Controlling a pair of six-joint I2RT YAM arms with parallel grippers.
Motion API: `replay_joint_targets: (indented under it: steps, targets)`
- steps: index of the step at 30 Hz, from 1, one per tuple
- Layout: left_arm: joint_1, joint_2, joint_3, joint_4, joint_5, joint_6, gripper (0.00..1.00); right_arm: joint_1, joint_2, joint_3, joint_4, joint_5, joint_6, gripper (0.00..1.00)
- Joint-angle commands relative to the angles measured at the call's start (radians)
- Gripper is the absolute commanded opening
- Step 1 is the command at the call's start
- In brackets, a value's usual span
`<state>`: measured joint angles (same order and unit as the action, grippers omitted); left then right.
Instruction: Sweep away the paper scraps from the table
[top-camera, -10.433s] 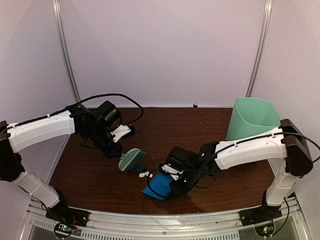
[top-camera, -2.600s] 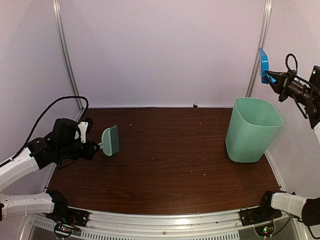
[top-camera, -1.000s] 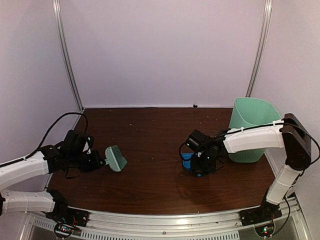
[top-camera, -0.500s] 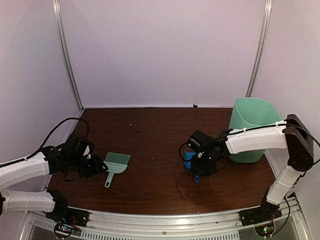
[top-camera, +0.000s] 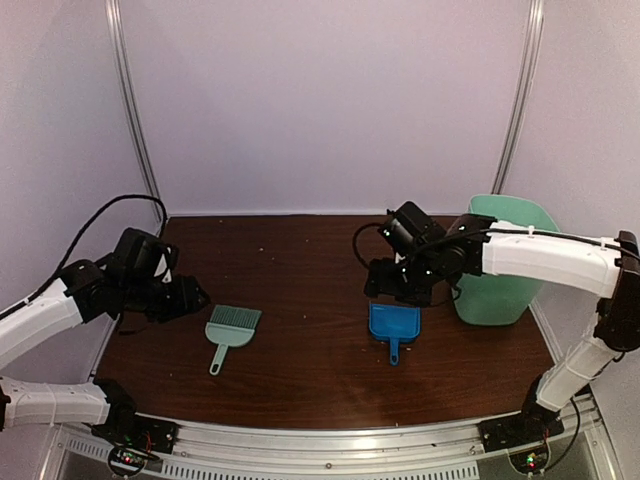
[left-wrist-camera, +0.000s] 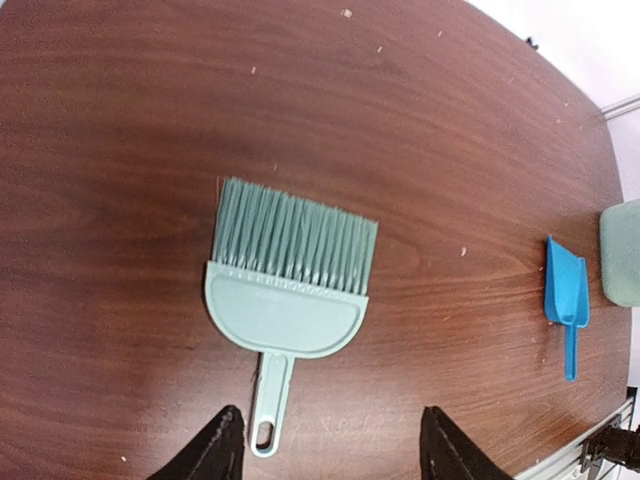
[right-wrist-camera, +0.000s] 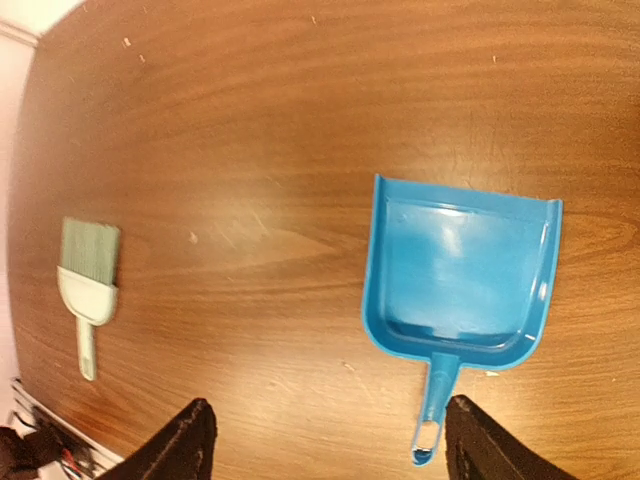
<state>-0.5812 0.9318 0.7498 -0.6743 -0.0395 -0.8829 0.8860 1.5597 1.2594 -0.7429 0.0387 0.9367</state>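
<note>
Top external view: the left end effector (top-camera: 193, 297), spread wide now, has let go of the brush (top-camera: 232, 328), which lies flat on the worktop (top-camera: 300, 270). To its right, the dustpan (top-camera: 394, 324) lies released below the spread right end effector (top-camera: 383, 285), near the bin (top-camera: 500, 262). Pale flecks (left-wrist-camera: 346, 13), possibly paper scraps, dot the far worktop. Pale walls surround it.

The brush (top-camera: 232, 328) has been laid flat on the table (top-camera: 310, 260) and let go, and the left gripper (left-wrist-camera: 330, 448) has been opened and raised clear of its handle. The dustpan (top-camera: 393, 323), held high above the bin (top-camera: 502, 296) shortly before, has been set down flat and released. The right gripper (right-wrist-camera: 325, 440) has been opened and lifted away.
</note>
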Motion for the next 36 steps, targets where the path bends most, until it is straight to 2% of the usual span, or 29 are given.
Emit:
replay_joint_targets:
  steps: [1, 4, 11, 17, 25, 32, 36]
  targets:
    - [0.007, -0.013, 0.135, -0.051, -0.1, 0.097, 0.84, 0.006, -0.056, 0.114, -0.057, 0.091, -0.061, 0.87]
    - [0.007, -0.009, 0.225, -0.08, -0.149, 0.16, 0.87, 0.006, -0.083, 0.187, -0.08, 0.121, -0.092, 0.99]
    - [0.007, 0.006, 0.428, -0.113, -0.262, 0.316, 0.94, 0.006, -0.139, 0.345, -0.095, 0.193, -0.182, 1.0]
    - [0.007, 0.013, 0.523, -0.09, -0.318, 0.447, 0.95, 0.006, -0.221, 0.359, -0.021, 0.249, -0.244, 1.0]
    - [0.007, -0.018, 0.488, -0.023, -0.335, 0.533, 0.96, 0.006, -0.426, 0.113, 0.207, 0.291, -0.23, 1.0]
    - [0.007, -0.104, 0.341, 0.077, -0.332, 0.567, 0.98, 0.007, -0.601, -0.207, 0.415, 0.301, -0.195, 1.0]
    - [0.007, -0.134, 0.263, 0.108, -0.365, 0.563, 0.98, 0.006, -0.648, -0.313, 0.48, 0.301, -0.178, 1.0]
